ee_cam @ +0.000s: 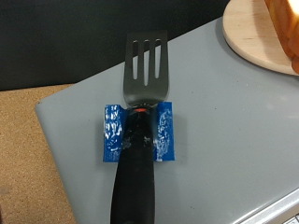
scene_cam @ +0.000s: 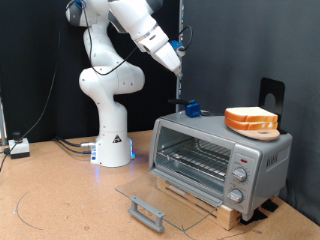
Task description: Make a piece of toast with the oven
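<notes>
While the oven (scene_cam: 220, 160) stands open, pale orange-crusted toast (scene_cam: 251, 118) lies atop it; the hand (scene_cam: 173, 70) is empty.

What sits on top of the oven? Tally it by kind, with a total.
Spatula: 1
Blue spatula holder: 1
Wooden plate: 1
Bread slices: 2, stacked
Black bookend: 1
Total: 6
The claw hangs above the oven, over the spatula.
</notes>
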`<state>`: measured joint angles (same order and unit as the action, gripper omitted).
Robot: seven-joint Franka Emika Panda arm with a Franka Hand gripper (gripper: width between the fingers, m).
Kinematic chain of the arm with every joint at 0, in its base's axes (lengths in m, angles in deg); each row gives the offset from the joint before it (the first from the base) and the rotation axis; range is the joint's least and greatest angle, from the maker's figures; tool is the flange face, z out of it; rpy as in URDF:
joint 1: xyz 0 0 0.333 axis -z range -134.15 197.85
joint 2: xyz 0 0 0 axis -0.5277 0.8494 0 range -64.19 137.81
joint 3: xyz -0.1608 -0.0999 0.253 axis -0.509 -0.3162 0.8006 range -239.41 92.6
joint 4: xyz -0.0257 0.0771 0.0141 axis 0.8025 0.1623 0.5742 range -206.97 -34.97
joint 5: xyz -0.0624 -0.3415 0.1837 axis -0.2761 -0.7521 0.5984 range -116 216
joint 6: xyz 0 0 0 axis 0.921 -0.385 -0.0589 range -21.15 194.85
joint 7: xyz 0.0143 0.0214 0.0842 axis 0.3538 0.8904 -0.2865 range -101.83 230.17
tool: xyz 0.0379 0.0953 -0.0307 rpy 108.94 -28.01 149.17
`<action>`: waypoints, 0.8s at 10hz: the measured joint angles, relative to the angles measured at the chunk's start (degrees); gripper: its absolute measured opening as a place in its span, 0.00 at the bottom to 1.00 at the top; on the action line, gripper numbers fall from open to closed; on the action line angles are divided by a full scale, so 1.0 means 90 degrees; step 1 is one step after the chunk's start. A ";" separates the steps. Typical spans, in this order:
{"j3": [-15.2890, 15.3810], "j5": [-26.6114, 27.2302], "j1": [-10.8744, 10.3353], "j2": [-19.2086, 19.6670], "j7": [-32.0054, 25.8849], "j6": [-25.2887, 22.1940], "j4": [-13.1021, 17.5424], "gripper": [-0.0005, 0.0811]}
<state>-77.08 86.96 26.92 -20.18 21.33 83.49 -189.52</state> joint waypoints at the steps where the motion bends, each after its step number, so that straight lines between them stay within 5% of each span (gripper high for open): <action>1: 0.0026 0.0006 -0.0005 0.0000 0.0000 0.0004 -0.0019 0.99; 8: 0.1415 0.0224 -0.0039 -0.0059 0.0265 0.0633 -0.0490 0.99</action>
<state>-64.34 88.97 26.57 -20.70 23.71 89.18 -193.92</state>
